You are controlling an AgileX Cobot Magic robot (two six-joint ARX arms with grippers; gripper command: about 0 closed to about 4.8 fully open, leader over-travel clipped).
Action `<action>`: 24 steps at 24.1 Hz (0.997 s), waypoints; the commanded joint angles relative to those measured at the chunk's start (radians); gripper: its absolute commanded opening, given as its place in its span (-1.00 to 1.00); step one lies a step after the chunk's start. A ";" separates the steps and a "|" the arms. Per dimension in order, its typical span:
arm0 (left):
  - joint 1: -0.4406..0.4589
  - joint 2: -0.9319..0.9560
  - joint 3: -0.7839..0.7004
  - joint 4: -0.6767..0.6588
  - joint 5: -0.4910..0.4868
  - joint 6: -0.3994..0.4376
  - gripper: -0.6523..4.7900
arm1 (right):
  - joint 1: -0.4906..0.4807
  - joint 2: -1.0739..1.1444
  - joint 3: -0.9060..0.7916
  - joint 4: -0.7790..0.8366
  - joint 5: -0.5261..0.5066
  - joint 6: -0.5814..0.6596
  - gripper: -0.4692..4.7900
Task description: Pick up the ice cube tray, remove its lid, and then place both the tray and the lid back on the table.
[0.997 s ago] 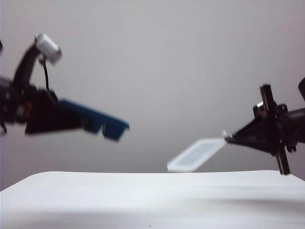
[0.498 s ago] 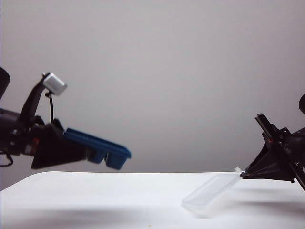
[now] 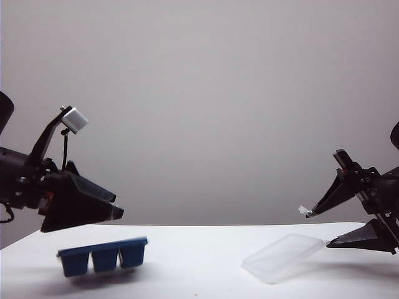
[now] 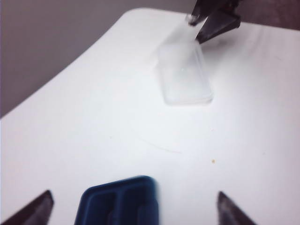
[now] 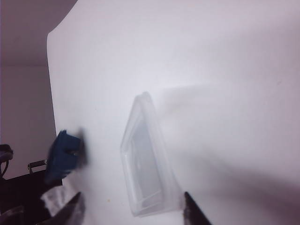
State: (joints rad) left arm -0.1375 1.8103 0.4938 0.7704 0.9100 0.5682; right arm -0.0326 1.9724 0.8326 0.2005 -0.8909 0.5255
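The dark blue ice cube tray (image 3: 103, 256) is low at the left of the white table (image 3: 199, 246), slightly tilted and blurred; whether it rests there I cannot tell. My left gripper (image 3: 119, 206) hangs open just above and behind it, holding nothing. In the left wrist view the tray (image 4: 119, 201) sits between the spread fingertips (image 4: 43, 200) without touching them. The clear lid (image 3: 283, 256) lies on the table at the right, its far end a little raised. My right gripper (image 3: 318, 228) stands open beside that end. In the right wrist view the lid (image 5: 147, 159) lies free ahead of the open right gripper (image 5: 132, 202).
A white camera block (image 3: 75, 119) sticks up on a bracket above the left arm. The table's rounded left corner (image 3: 25, 240) is close to the tray. A plain grey wall (image 3: 206, 93) fills the background. The right gripper (image 4: 211, 21) shows beyond the lid (image 4: 185, 75) in the left wrist view.
Both grippers have opened. The tray has dropped out of the left gripper down to the table. The lid has left the right gripper and come down flatter on the table.
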 commanded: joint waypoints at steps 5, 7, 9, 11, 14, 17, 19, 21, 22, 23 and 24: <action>0.000 -0.047 0.002 0.016 -0.071 -0.087 1.00 | 0.000 -0.040 0.001 0.019 -0.081 -0.018 0.13; 0.000 -0.137 0.002 -0.081 -0.184 -0.152 1.00 | 0.001 -0.114 0.001 -0.005 -0.050 -0.071 -0.10; 0.000 -0.250 0.002 -0.196 -0.307 -0.168 1.00 | 0.001 -0.210 0.002 -0.057 0.053 -0.133 -0.31; 0.000 -0.373 0.002 -0.292 -0.402 -0.180 1.00 | 0.001 -0.306 0.002 -0.181 0.228 -0.231 -0.32; 0.000 -0.541 0.002 -0.420 -0.458 -0.183 1.00 | 0.001 -0.357 0.002 -0.385 0.375 -0.383 -0.34; 0.000 -0.669 0.002 -0.506 -0.470 -0.188 1.00 | 0.004 -0.403 0.000 -0.469 0.378 -0.457 -0.45; 0.000 -0.781 0.002 -0.644 -0.558 -0.216 1.00 | 0.021 -0.481 0.001 -0.491 0.434 -0.458 -0.69; 0.000 -0.900 0.002 -0.800 -0.670 -0.250 1.00 | 0.028 -0.573 0.001 -0.542 0.443 -0.457 -0.84; 0.000 -0.948 0.002 -0.841 -0.689 -0.278 0.92 | 0.029 -0.611 0.001 -0.560 0.441 -0.454 -0.84; 0.001 -1.025 0.002 -0.876 -0.689 -0.301 0.83 | 0.029 -0.676 -0.001 -0.579 0.441 -0.454 -0.84; 0.001 -1.079 0.002 -0.886 -0.689 -0.310 0.82 | 0.029 -0.720 -0.001 -0.587 0.446 -0.453 -0.84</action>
State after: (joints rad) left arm -0.1368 0.7937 0.4911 -0.1062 0.2234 0.2886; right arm -0.0051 1.3083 0.8299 -0.3706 -0.4492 0.0727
